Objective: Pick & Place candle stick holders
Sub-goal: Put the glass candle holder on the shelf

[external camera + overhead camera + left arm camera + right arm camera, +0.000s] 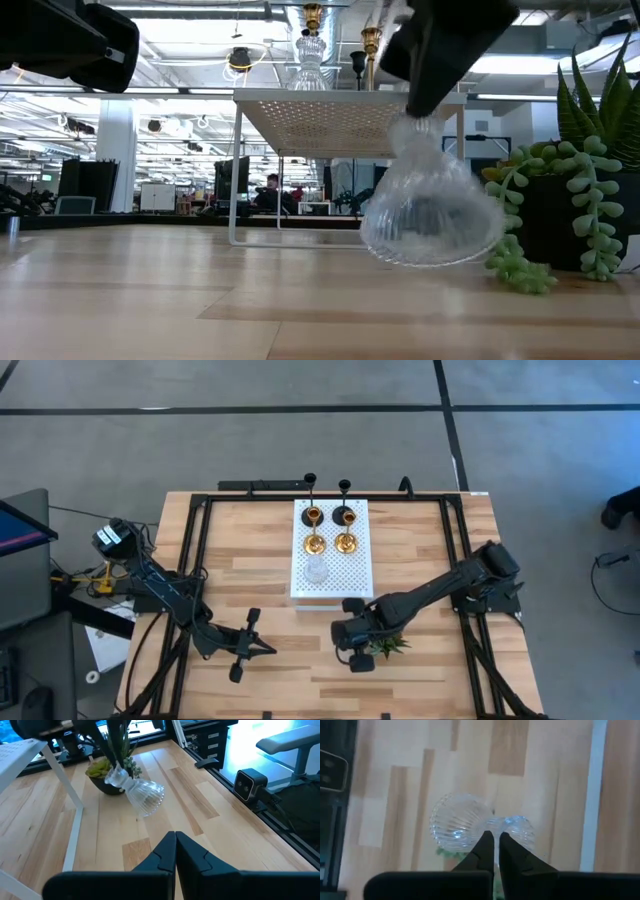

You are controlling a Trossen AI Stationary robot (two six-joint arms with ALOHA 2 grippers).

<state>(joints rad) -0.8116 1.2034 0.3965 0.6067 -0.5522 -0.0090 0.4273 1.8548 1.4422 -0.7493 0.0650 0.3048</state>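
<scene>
Five candle stick holders stand on their round bases on the white perforated board (331,550): two black (311,515), two gold (314,543) and one clear glass (317,570). My right gripper (495,839) is near the board's front right corner, beside the green plant. It is shut on the second clear glass holder (430,215), which also shows in the left wrist view (142,795). My left gripper (175,837) is shut and empty over the table's near left part (245,645). My right gripper pinches the glass holder's narrow stem (496,826) between its two fingers, between the ribbed round base (460,822) and the small cup (520,830). The fingers come from above and lie across the stem. The holder hangs tilted, base lowest, close over the table; whether its rim touches, I cannot tell.
A small green plant in a dark pot (388,645) stands right beside the held holder, toward the table's right (570,200). The board stands on thin white legs (238,170). Black frame rails run along the table's left and right sides (190,560).
</scene>
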